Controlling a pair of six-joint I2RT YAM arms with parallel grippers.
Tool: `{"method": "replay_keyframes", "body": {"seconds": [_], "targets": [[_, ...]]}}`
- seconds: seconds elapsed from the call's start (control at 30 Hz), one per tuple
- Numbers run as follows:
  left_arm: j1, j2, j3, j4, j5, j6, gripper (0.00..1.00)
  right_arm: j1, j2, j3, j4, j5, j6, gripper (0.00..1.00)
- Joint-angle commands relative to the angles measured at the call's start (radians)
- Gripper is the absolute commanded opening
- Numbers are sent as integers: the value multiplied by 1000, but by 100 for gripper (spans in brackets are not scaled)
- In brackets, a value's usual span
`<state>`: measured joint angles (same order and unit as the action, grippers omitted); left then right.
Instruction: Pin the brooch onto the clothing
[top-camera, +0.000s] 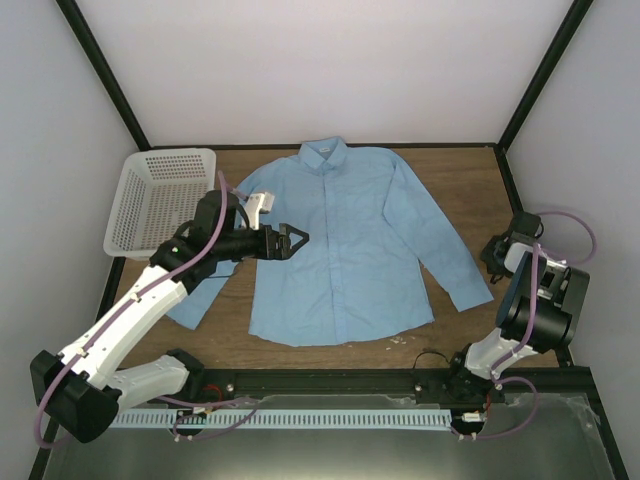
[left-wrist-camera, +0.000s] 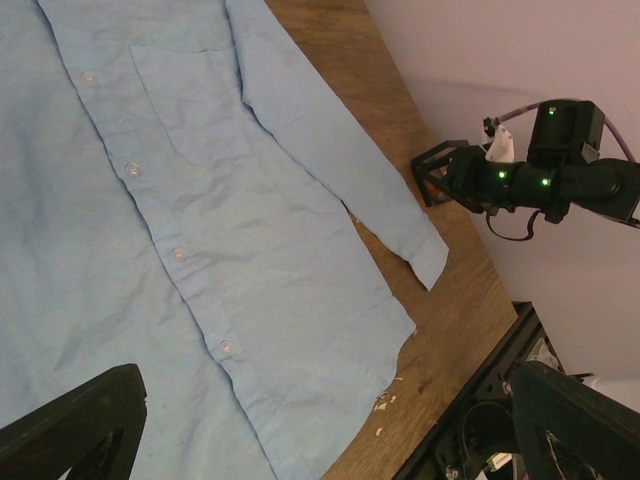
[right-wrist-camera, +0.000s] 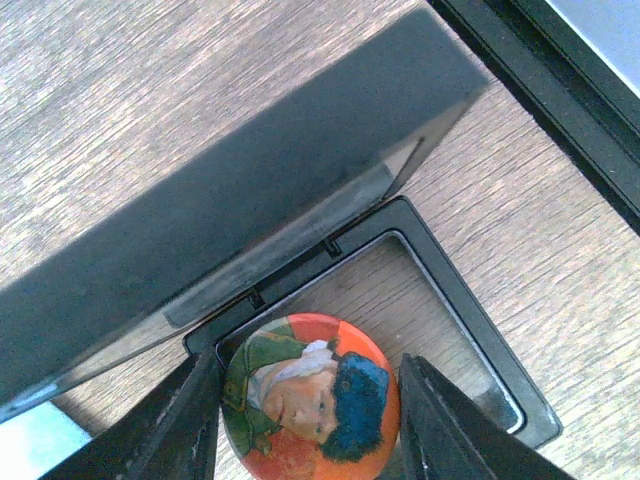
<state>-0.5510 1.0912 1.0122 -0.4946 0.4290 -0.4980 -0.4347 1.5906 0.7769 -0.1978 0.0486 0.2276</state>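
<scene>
The clothing, a light blue button-front shirt (top-camera: 340, 250), lies flat on the wooden table with its collar at the far side; its front and one sleeve show in the left wrist view (left-wrist-camera: 200, 200). My left gripper (top-camera: 293, 240) hovers open and empty over the shirt's left front (left-wrist-camera: 322, 385). The brooch (right-wrist-camera: 310, 410), a round orange-red disc with a portrait, sits in the open black frame box (right-wrist-camera: 480, 330). My right gripper (right-wrist-camera: 305, 400) at the table's right edge (top-camera: 497, 255) has a finger at each side of the brooch.
A white mesh basket (top-camera: 160, 200) stands at the far left beside the shirt's sleeve. The box's raised lid (right-wrist-camera: 250, 180) stands just beyond the brooch. A black rail (top-camera: 350, 385) runs along the near edge. Small pale crumbs (left-wrist-camera: 382, 402) lie by the shirt hem.
</scene>
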Motion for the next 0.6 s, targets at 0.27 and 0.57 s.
{"method": "replay_keyframes", "body": {"seconds": [0.27,0.57], "targets": [[-4,10,3,25,17,-15,100,43,-35,-8,-30,9,-4,52],[-4,14,4,27,17,-23,100,80,-57,-13,-29,34,-13,62]]}}
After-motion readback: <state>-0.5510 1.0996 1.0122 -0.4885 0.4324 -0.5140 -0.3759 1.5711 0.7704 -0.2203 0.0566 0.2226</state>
